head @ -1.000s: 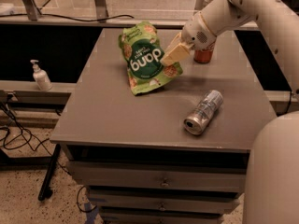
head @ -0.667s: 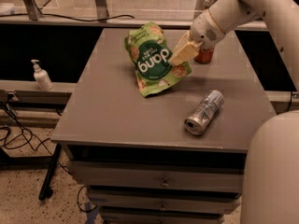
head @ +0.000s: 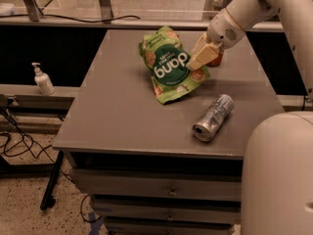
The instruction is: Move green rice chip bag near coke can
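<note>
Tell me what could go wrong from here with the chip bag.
The gripper, over the table at back right, holds the green rice chip bag by one edge beside the coke can and might knock it over. The bag could slip from the jaws. The silver can lies on its side and may roll if brushed.

Gripper [head: 196,62] at green rice chip bag [head: 168,68] mostly hides coke can [head: 216,59].

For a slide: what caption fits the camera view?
Gripper over the table holds the green rice chip bag beside the coke can.

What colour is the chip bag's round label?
Dark green, white lettering; camera view. Gripper grips crinkly light-green bag.
</note>
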